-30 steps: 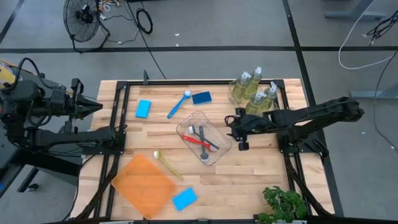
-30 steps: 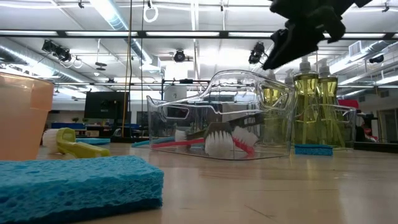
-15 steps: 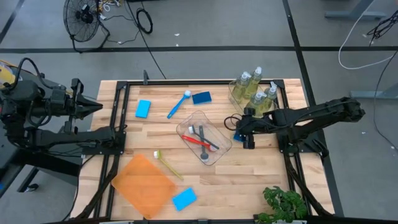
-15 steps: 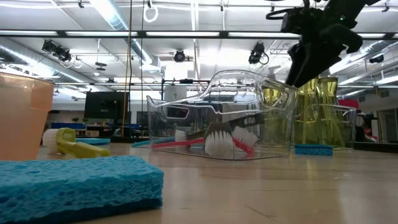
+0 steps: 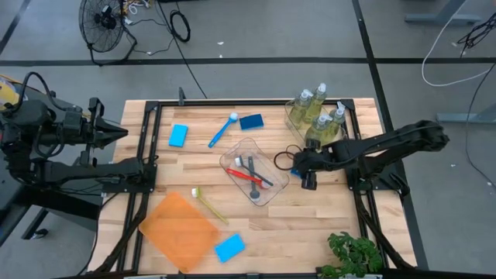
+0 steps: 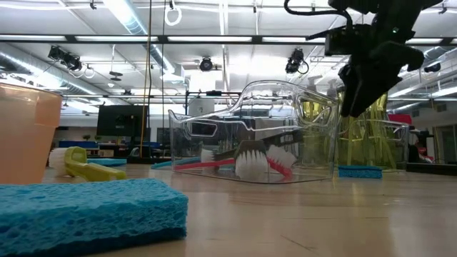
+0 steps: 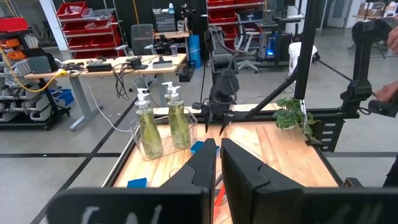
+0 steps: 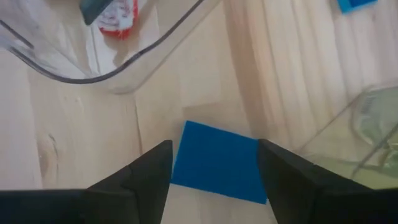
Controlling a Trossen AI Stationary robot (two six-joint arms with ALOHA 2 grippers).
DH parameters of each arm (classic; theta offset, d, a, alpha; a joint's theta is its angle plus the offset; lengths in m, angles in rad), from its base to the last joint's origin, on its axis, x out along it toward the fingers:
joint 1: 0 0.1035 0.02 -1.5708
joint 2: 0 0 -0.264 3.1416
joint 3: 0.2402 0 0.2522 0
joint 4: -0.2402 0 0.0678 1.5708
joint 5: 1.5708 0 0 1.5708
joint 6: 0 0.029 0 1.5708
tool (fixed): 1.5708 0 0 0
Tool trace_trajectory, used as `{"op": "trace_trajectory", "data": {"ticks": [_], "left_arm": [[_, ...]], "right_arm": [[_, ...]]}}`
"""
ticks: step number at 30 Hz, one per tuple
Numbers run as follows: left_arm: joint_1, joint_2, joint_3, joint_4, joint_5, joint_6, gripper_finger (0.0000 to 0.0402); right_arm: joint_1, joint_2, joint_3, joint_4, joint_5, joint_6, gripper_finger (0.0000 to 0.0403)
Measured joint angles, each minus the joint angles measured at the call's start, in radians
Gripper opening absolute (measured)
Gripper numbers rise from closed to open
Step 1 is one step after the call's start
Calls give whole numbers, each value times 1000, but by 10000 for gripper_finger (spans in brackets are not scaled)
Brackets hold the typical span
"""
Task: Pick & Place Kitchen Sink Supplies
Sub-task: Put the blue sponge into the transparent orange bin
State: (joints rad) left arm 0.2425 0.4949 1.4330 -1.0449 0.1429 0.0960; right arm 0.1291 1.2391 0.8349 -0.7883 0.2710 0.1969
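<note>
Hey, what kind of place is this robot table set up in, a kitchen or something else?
Not a kitchen: most likely a robotics lab or workshop. The left wrist view shows a workbench strewn with cables, red parts-bin shelving and office chairs, and the low view shows an open industrial ceiling with strip lights.

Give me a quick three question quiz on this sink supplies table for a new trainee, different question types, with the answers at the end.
1. True or false: the right gripper hangs with jaws open over a blue sponge.
2. Which brushes lie in the clear tub? A) red and grey B) blue and yellow-green C) none
3. Fill in: the soap bottles stand in a clear tub at the table's far ____ corner.

Key: 1 true; 2 A; 3 right. The left gripper waits shut off the table's left edge.
</note>
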Motion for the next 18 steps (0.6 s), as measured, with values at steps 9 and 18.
{"op": "trace_trajectory", "data": {"ticks": [9,18], "left_arm": [[0,0,0,0,0,0,28],[0,0,0,0,0,0,28]], "right_arm": [[63,18,-63,9,-2,69,233],[144,18,-137,55,8,174,233]]}}
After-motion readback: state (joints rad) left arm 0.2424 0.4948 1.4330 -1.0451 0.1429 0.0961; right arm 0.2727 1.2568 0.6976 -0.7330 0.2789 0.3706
